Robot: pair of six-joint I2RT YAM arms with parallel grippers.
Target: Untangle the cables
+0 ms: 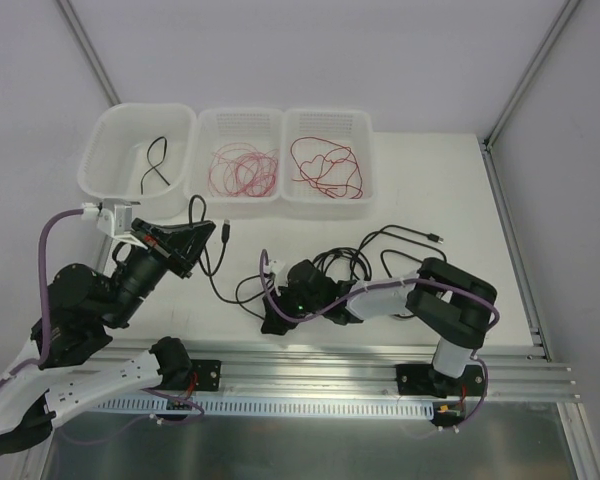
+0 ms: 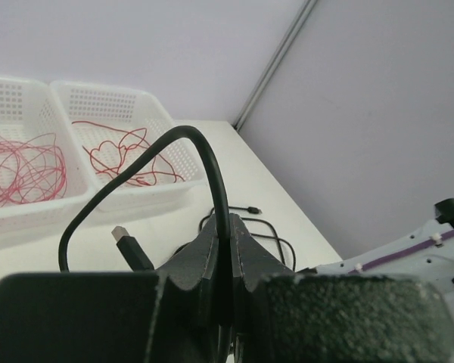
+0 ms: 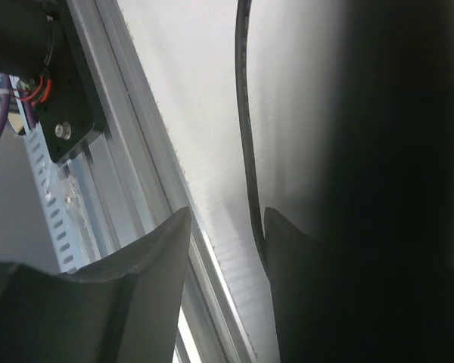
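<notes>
A: Which step is this?

B: Drawing one lead out of the knot. The left end effector (image 2: pixel 227 234), middle-left of the overhead frame, is clamped tight on a thin black cable with a USB plug (image 2: pixel 204 147). That cable arches up from its fingers and trails down toward the tangle of black cables (image 1: pixel 345 262), mid-frame on the white surface (image 1: pixel 450 190).

A: And the other arm?

B: The right end effector (image 3: pixel 227 215) sits low at the tangle's left edge, fingers parted, gripping nothing. One black strand runs beside the finger on the right of its wrist view.

A: Anything sorted?

B: The row of three white plastic baskets (image 1: pixel 238 113) along the top holds a black lead (image 1: pixel 156 165), pinkish-red wires (image 1: pixel 242 170) and red wires (image 1: pixel 325 165), one kind each.

A: Next?

B: I'd judge the right should pin the tangle while the left pulls toward the leftmost basket. It should go slowly, so the plug doesn't snag a loop.
</notes>
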